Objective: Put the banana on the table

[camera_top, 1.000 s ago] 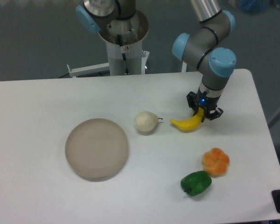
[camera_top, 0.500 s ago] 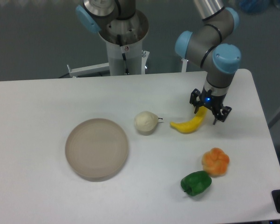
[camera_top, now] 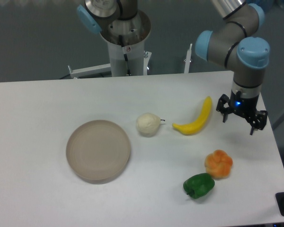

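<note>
1. The banana (camera_top: 195, 120) lies flat on the white surface (camera_top: 47, 101) just right of the frame's centre, its upper tip pointing to the upper right and its lower end curling towards the cream pear (camera_top: 147, 124), near it but not touching.
2. The gripper (camera_top: 241, 119) hangs to the right of the banana, clear of it, with its jaws spread and nothing between them.
3. Judged from this, the placing looks done; what remains is a clean retreat.
4. A good retreat goes upward and away to the right, so that neither finger brushes the banana's raised tip and rolls it.
5. The arm does well to stay above the orange lobed fruit (camera_top: 218, 163) and the green pepper (camera_top: 199, 185) at the lower right.
6. The round plate (camera_top: 98, 150) at the left is well apart and poses no concern.
</note>
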Motion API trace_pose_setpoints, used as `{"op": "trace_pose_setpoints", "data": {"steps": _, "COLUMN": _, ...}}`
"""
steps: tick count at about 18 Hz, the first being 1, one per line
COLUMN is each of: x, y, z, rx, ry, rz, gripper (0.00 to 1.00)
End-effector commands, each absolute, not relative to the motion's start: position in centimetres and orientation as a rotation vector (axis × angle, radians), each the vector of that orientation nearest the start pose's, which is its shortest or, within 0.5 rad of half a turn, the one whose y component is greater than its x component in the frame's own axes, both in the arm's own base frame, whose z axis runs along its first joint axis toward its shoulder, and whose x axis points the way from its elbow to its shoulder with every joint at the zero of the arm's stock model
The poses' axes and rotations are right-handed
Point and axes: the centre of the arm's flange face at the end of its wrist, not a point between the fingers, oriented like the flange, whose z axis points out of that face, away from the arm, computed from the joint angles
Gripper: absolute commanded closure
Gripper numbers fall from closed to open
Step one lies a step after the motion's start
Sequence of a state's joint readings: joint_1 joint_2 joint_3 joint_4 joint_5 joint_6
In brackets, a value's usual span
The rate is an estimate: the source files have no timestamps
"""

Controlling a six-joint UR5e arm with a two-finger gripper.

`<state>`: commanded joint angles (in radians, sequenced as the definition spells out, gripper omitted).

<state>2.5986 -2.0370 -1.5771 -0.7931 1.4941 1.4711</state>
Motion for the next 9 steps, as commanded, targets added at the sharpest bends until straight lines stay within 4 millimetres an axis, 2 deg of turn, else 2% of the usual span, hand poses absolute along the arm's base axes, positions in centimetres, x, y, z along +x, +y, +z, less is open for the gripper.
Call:
{"op": "trace_pose_setpoints", "data": {"steps": 2, "x": -50.7, "y": 47.3, "z": 30.3, "rx": -2.861, "ry": 0.670, "rz": 0.422, "gripper": 0.00}}
{"op": "trace_pose_setpoints", "data": {"steps": 5, "x": -53.4, "y": 48.8, "z": 31.1, "rx": -2.859, "ry": 0.668, "rz": 0.489, "gripper": 0.00}}
{"op": "trace_pose_setpoints", "data": {"steps": 9, "x": -54.5, "y": 49.5, "z": 31.3, "rx": -2.851, "ry": 0.669, "rz": 0.511, "gripper": 0.00}}
